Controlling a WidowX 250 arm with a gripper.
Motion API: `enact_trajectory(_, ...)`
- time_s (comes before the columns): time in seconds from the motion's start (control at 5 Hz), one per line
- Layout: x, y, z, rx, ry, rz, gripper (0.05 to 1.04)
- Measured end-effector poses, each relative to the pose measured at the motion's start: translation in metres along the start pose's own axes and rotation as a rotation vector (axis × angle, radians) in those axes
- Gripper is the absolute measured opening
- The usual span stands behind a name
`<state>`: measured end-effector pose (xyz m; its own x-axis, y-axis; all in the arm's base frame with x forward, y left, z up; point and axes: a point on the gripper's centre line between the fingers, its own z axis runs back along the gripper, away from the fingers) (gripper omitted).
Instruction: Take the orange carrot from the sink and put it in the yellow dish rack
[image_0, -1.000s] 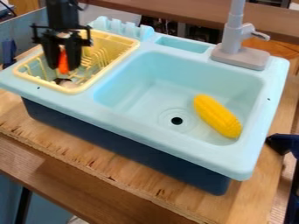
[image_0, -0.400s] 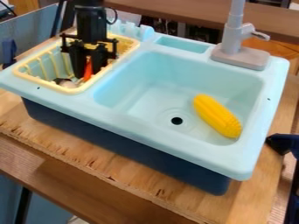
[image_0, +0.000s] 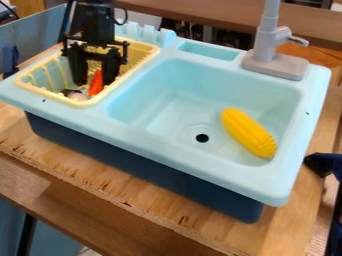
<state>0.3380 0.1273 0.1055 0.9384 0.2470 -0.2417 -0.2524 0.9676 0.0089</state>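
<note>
Camera view: blue toy sink (image_0: 167, 141) on wooden board (image_0: 80, 172), brown ledge (image_0: 194, 10) behind, fingers (image_0: 111, 67) apart around orange object (image_0: 96, 84).

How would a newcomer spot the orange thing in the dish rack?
On the light blue toy sink, find the yellow dish rack at the picture's left. In it, low between the fingers of the black gripper, is the orange thing. Its bright colour sets it apart from the dark-and-white thing beside it.

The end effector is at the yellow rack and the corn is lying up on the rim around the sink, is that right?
Not quite: the camera view shows the corn lying inside the sink. The end effector is at the yellow rack.
</note>
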Motion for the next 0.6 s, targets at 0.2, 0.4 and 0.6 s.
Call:
enact_trajectory(0.2, -0.004, 0.003, 0.011, -0.004, -0.017, -0.010, 1.005)
enact_trajectory(0.4, -0.015, 0.005, 0.040, 0.004, -0.093, 0.009, 1.001)
enact_trajectory(0.6, -0.027, 0.006, 0.065, 0.030, -0.126, 0.022, 1.001)
